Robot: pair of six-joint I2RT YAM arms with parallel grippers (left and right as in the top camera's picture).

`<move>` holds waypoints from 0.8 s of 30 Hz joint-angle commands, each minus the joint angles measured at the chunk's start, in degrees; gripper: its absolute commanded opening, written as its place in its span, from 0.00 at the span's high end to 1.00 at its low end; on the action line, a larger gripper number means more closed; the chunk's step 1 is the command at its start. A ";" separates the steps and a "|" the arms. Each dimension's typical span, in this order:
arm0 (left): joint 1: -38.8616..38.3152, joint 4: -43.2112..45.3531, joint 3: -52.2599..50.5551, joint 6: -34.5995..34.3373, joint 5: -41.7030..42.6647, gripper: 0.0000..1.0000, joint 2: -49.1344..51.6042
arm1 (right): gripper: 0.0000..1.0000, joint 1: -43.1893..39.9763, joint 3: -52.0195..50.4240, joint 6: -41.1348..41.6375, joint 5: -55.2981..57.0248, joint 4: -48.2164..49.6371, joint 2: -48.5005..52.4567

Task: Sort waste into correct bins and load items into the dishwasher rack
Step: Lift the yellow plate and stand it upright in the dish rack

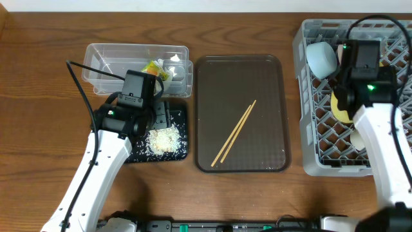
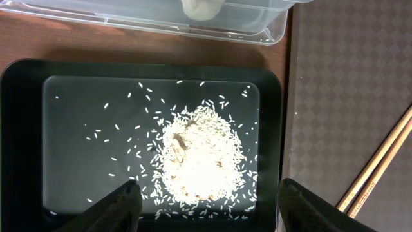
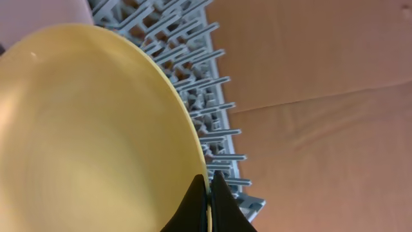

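Observation:
My left gripper (image 2: 209, 212) is open and empty, hovering over the black tray (image 2: 26, 129), which holds the pile of white rice (image 2: 196, 154). In the overhead view it sits at the tray's back edge (image 1: 145, 111). The clear tub (image 1: 103, 64) behind it holds the green-and-orange wrapper (image 1: 154, 68) and the white paper scrap (image 1: 175, 69). My right gripper (image 3: 208, 193) is shut on the rim of the yellow plate (image 3: 84, 129), held on edge over the grey rack (image 3: 193, 58). The rack (image 1: 309, 129) also holds the light blue bowl (image 1: 320, 58). The chopsticks (image 1: 235, 132) lie on the brown tray (image 1: 270, 77).
The brown tray stands between the black tray and the rack. A pale rounded item (image 1: 358, 138) sits in the rack beside my right arm. A black cable (image 1: 80, 84) runs past the tub's left end. Bare wooden table (image 1: 38, 129) lies left and in front.

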 commanded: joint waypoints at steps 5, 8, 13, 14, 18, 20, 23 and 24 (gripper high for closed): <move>0.24 -0.11 -0.24 -0.07 -0.90 0.30 0.13 | 0.87 -0.55 -0.26 2.93 2.34 3.13 2.69; 0.24 -0.11 -0.24 -0.07 -0.90 0.30 0.13 | 0.25 0.31 -0.24 4.87 1.03 3.85 2.51; 0.24 -0.15 -0.24 -0.07 -0.90 0.30 0.13 | 0.11 0.76 -0.22 12.46 -9.16 3.63 -1.14; 0.24 -0.15 -0.24 -0.07 -0.90 0.30 0.13 | 0.12 0.94 -0.22 12.76 -13.31 3.65 -2.51; 0.24 -0.11 -0.24 -0.07 -0.90 0.30 0.13 | 0.20 2.73 -0.22 17.44 -31.87 3.69 -8.59; 0.24 -0.11 -0.24 -0.07 -0.90 0.30 0.13 | 0.25 4.13 -0.22 21.33 -43.74 3.13 -11.02; 0.24 -0.11 -0.24 -0.07 -0.90 0.30 0.13 | 0.26 6.86 -0.22 27.19 -57.05 0.59 -11.87; 0.24 -0.11 -0.24 -0.07 -0.90 0.30 0.13 | 0.26 7.89 -0.28 28.74 -59.06 -0.66 -11.52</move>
